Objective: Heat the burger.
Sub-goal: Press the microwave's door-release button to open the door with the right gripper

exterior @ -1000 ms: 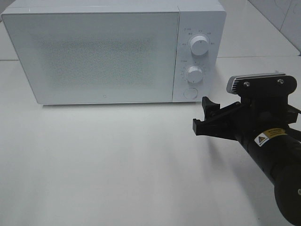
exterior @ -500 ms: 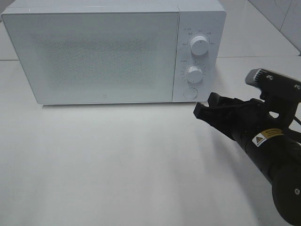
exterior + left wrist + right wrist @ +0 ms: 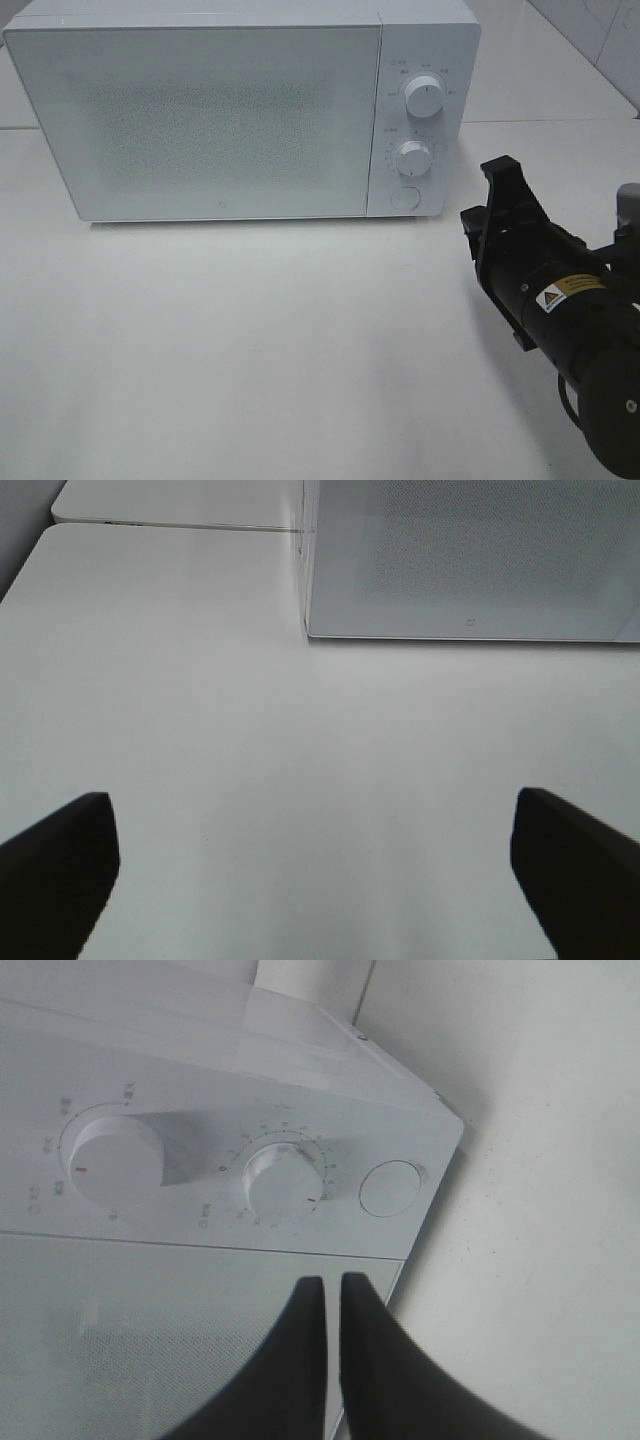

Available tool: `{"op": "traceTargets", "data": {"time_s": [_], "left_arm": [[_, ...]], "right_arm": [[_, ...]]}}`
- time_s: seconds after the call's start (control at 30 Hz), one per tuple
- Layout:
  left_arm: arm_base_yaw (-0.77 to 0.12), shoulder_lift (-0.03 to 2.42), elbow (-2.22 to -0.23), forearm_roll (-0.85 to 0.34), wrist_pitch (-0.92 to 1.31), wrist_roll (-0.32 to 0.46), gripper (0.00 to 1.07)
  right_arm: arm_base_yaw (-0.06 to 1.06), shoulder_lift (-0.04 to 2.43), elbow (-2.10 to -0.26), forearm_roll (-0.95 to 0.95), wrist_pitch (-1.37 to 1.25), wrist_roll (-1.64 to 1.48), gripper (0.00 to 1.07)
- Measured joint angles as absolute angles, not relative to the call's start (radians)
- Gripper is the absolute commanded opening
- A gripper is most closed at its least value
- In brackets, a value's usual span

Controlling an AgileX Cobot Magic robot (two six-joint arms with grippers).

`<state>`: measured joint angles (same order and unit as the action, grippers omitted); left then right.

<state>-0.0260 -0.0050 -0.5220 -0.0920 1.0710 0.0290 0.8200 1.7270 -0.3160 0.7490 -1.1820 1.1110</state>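
Observation:
The burger is out of view. A white microwave [image 3: 200, 110] stands at the back of the table with its frosted door shut, so nothing inside shows. My right gripper [image 3: 498, 168] is shut and empty, turned on its side just right of the microwave's control panel. In the right wrist view its closed fingertips [image 3: 332, 1282] point at the panel below the lower knob [image 3: 283, 1173]. My left gripper [image 3: 312, 810] is open and empty over bare table, facing the microwave's front left corner [image 3: 310, 630]. The exterior view does not show it.
The control panel carries an upper knob [image 3: 424, 98], a lower knob [image 3: 412, 157] and a round button [image 3: 404, 197]. A white table [image 3: 250, 340] spreads in front of the microwave. A seam between table tops [image 3: 180, 525] runs behind its left side.
My right gripper has closed from wide open to shut. It has rolled onto its side. The left gripper has stayed open.

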Motion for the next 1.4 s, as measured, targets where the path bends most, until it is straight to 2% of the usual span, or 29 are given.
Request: {"op": "traceTargets", "data": {"time_s": [0.17,0.87,1.4], "left_arm": [[-0.026,-0.005,-0.522,-0.092,1.071,0.029,1.02],[-0.026,-0.005,-0.522,-0.091,1.071,0.029,1.02],[-0.026,-0.005,-0.522,-0.091,1.071,0.029,1.02]], "right_arm": [[0.820,1.728,-0.316,0.793,-1.143,1.211,0.00],[0.815,1.863,-0.463,0.832,-1.131,1.238,0.00],[0.682,1.979,-0.622,0.711,-1.044,1.246,0.00]]}}
